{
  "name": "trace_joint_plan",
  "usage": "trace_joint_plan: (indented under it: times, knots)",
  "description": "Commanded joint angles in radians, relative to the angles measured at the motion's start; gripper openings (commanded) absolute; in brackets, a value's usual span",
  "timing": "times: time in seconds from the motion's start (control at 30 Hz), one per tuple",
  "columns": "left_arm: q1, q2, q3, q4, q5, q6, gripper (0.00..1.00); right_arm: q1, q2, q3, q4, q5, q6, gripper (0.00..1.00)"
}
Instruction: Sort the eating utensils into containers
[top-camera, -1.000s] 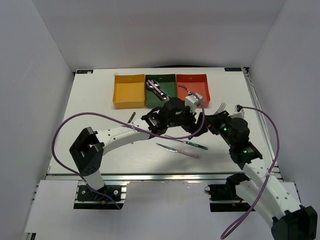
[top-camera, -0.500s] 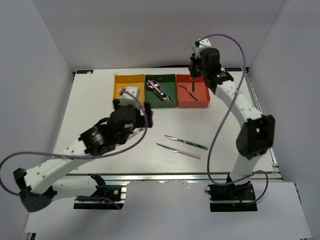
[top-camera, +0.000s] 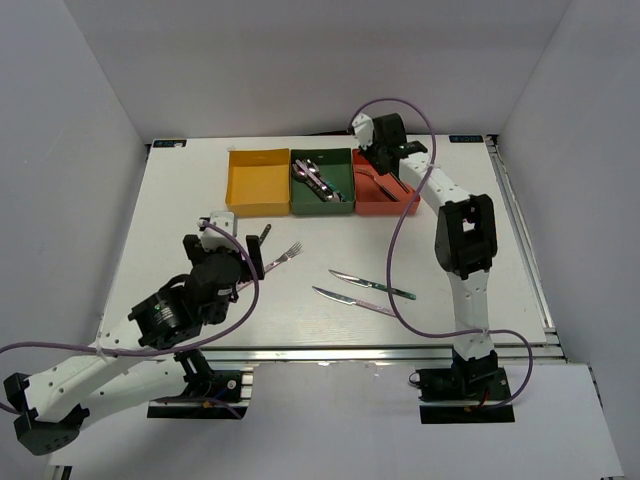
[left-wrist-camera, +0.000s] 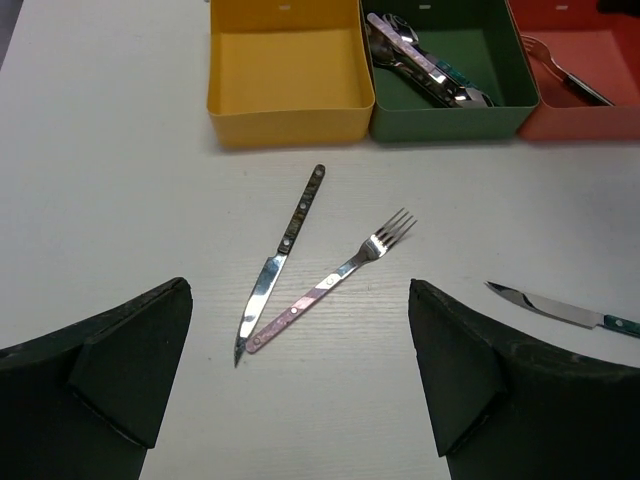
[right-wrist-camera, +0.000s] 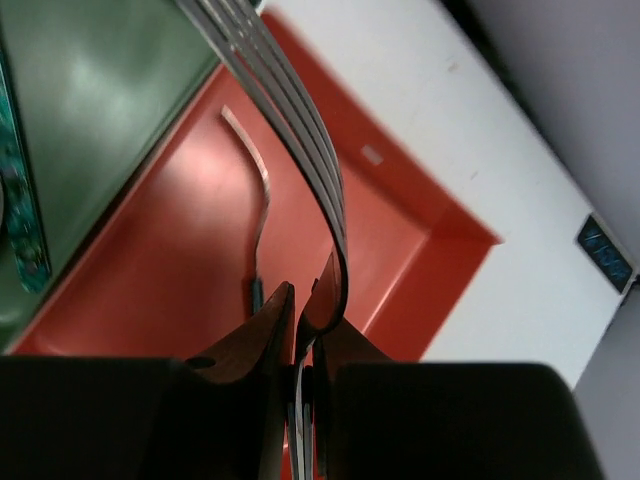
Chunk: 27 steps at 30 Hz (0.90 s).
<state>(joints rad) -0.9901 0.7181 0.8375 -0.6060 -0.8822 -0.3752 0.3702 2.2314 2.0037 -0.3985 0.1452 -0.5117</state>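
Note:
My right gripper is shut on a silver fork and holds it over the red-orange bin, which has another fork lying in it. In the top view this gripper is at the red bin. My left gripper is open and empty above the table, just short of a dark-handled knife and a pink-handled fork. The green bin holds spoons. The yellow bin is empty.
Two more knives lie on the table right of centre, one teal-handled and one pink-handled. The three bins stand in a row at the back. The right arm's purple cable hangs over the table's middle right.
The left arm has drawn back from the yellow bin towards the near left. A pink-handled fork now shows beside the dark-handled knife. The right gripper has come down to the red bin.

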Motion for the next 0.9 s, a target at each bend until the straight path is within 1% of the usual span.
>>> trace_joint_plan:
  times: [0.0,0.03,0.17,0.23,0.3,0.37,0.4,0.43,0.47,0.5,0.57,0.63,0.67,0.73,0.77,0.8,0.87]
  knots:
    - [0.001,0.018,0.006,0.008,-0.037,-0.007,0.98,-0.019,-0.035,-0.055,0.062,-0.007,-0.060,0.00]
    - [0.001,0.026,0.005,0.006,-0.023,-0.005,0.98,-0.025,-0.033,-0.066,0.059,-0.027,-0.054,0.00]
    - [0.001,0.056,0.014,0.002,0.011,-0.008,0.98,-0.030,-0.029,-0.077,0.086,-0.029,-0.050,0.01]
    - [0.001,0.061,0.012,0.005,0.029,-0.004,0.98,-0.030,-0.026,-0.068,0.081,-0.021,-0.047,0.16]
    - [0.001,0.066,0.011,0.006,0.042,-0.002,0.98,-0.030,-0.029,-0.049,0.070,-0.018,-0.037,0.26]
    - [0.001,0.066,0.014,0.006,0.042,-0.002,0.98,-0.030,-0.041,-0.052,0.072,-0.038,-0.039,0.27]
    - [0.001,0.066,0.014,0.009,0.051,-0.002,0.98,-0.030,-0.053,-0.057,0.085,-0.044,-0.042,0.26]
    - [0.001,0.066,0.012,0.014,0.057,-0.002,0.98,-0.031,-0.052,-0.056,0.095,-0.047,-0.045,0.21]
    - [0.001,0.063,0.012,0.017,0.064,-0.002,0.98,-0.033,-0.047,-0.028,0.076,-0.062,-0.066,0.04]
    - [0.002,0.061,0.014,0.017,0.069,-0.002,0.98,-0.033,-0.026,-0.007,0.069,-0.071,-0.070,0.00]
    - [0.001,0.055,0.014,0.012,0.066,-0.007,0.98,-0.034,-0.003,0.036,0.053,-0.049,-0.056,0.00]
    - [0.001,0.049,0.011,0.014,0.060,-0.005,0.98,-0.031,-0.013,0.033,0.046,-0.062,-0.038,0.18]
    - [0.001,0.046,0.011,0.014,0.057,-0.007,0.98,-0.031,-0.039,0.032,0.043,-0.079,-0.027,0.17]
    - [0.001,0.041,0.011,0.021,0.057,-0.007,0.98,-0.030,-0.074,0.001,0.038,-0.111,-0.011,0.19]
    - [0.001,0.041,0.011,0.025,0.058,-0.007,0.98,-0.030,-0.105,-0.009,0.043,-0.108,-0.008,0.23]
    - [-0.001,0.043,0.014,0.031,0.061,-0.007,0.98,-0.028,-0.119,-0.031,0.047,-0.090,-0.007,0.31]
    - [0.001,0.050,0.020,0.032,0.066,-0.008,0.98,-0.028,-0.130,-0.039,0.035,-0.070,-0.024,0.37]
